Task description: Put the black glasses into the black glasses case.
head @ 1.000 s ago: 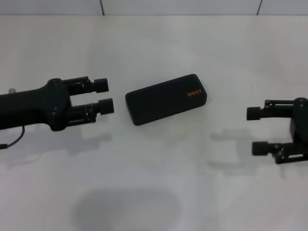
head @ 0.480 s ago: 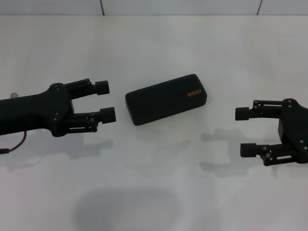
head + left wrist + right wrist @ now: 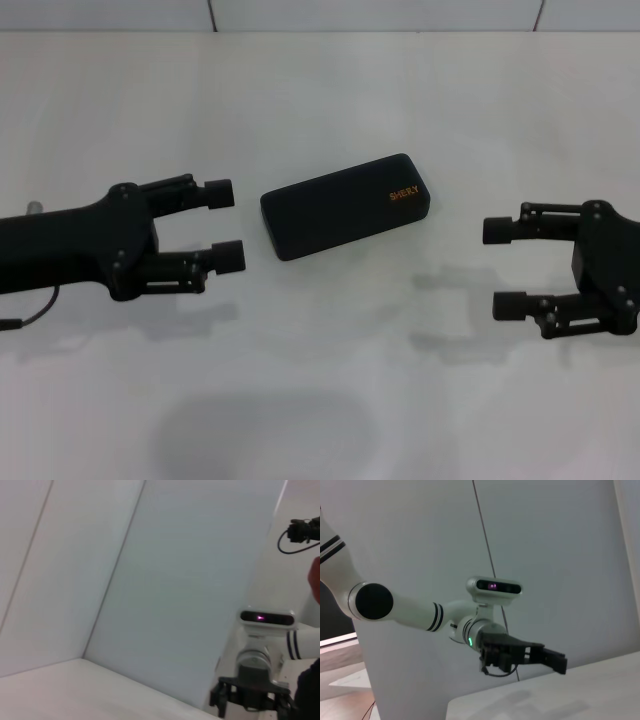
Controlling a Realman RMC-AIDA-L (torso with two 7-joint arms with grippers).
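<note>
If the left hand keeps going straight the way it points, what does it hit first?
Either the black glasses case or the right gripper beyond it: the open left hand points that way, and nothing lies between it and the case. The left hand is well above the table, but its exact height is unclear, so it might pass over the closed lid.

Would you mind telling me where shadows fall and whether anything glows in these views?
Head view: soft shadows lie on the table nearer the robot than the left gripper, the right gripper and the black glasses case. Wrist views: a pink light glows on each opposite wrist camera.

The shut black glasses case (image 3: 345, 206) lies alone on the white table (image 3: 320, 380), with bare room between it and the open left gripper (image 3: 225, 223) and open right gripper (image 3: 503, 268).
</note>
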